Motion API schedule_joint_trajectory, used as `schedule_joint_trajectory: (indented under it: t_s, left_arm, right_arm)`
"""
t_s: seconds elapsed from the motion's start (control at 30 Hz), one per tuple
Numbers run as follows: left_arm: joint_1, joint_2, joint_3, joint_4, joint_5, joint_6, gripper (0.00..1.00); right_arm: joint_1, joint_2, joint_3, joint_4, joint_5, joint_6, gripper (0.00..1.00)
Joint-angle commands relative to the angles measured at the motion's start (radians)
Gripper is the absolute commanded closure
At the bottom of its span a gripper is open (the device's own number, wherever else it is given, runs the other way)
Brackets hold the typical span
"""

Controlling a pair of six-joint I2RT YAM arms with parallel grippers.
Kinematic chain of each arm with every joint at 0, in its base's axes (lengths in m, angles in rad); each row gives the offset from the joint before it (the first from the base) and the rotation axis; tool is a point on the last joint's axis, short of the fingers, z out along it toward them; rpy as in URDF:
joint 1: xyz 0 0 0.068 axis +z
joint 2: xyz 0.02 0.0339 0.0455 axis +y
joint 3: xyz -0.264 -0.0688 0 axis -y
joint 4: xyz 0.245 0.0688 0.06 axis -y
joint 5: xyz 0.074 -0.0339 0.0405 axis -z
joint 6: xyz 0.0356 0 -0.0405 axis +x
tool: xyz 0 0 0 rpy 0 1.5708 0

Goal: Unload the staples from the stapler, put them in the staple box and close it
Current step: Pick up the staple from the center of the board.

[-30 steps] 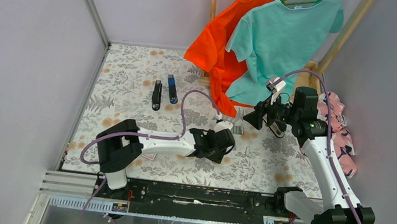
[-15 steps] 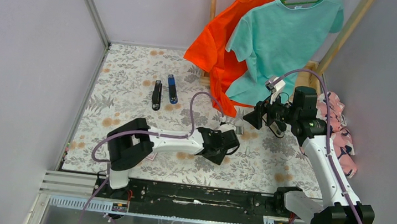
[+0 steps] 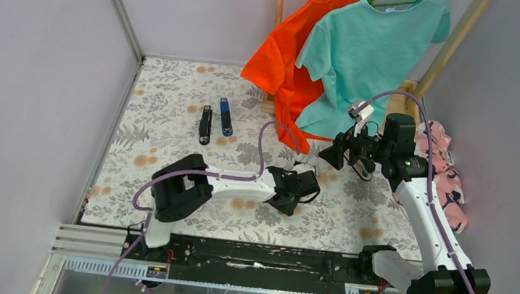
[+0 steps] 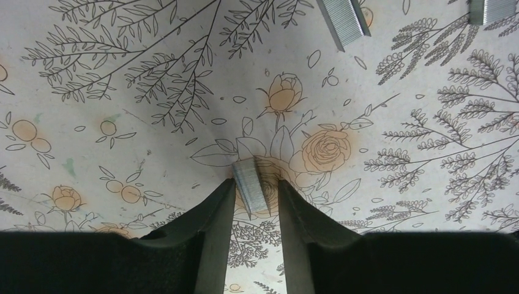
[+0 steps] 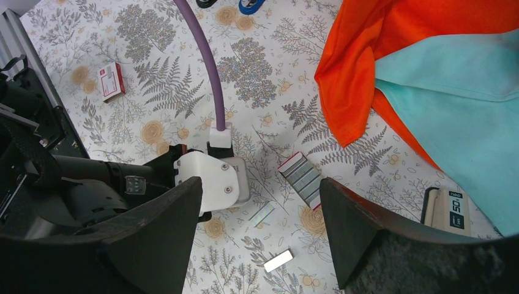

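Note:
The left wrist view shows a short silvery strip of staples (image 4: 254, 187) lying on the floral cloth between my left gripper's (image 4: 255, 197) fingers. The left finger touches its corner and a gap remains on the right, so the jaws are narrow but open. Two more strips (image 4: 344, 21) lie farther off. My left gripper (image 3: 304, 184) is low at the table's middle right. My right gripper (image 3: 334, 156) hangs high above it, wide open (image 5: 260, 190) and empty; two loose strips (image 5: 286, 260) show below it. The black stapler (image 3: 205, 124) lies far back on the left, away from both grippers.
A slim blue-and-black bar (image 3: 226, 116) lies beside the stapler. An open red-edged tray of staple rows (image 5: 303, 179) and a small beige box (image 5: 450, 211) sit near the hanging orange (image 3: 281, 54) and teal shirts (image 3: 369, 49). A red-and-white card (image 5: 111, 81) lies near the left arm. Pink cloth (image 3: 450, 185) is at right.
My left arm has reached farther right across the cloth and its jaws have narrowed around a staple strip. The right arm has not moved.

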Motion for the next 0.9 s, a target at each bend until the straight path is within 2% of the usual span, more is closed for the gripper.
schedule_joint_trajectory:
  t_s: [0.0,0.47,0.63,0.87]
  left_arm:
    - [0.013,0.012,0.02,-0.032,0.01,0.023,0.63]
    - [0.027,0.028,0.024,-0.032,0.028,0.034,0.68]
    - [0.03,0.035,0.026,-0.033,0.029,0.039,0.61]
    - [0.038,0.041,0.027,-0.033,0.036,0.043,0.64]
  right_arm:
    - [-0.007,-0.007,0.011,0.032,-0.001,0.001,0.22]
    - [-0.013,-0.005,0.012,0.031,-0.007,0.003,0.22]
    - [-0.012,-0.005,0.01,0.031,-0.01,0.004,0.22]
    - [-0.013,-0.005,0.009,0.033,-0.013,0.006,0.22]
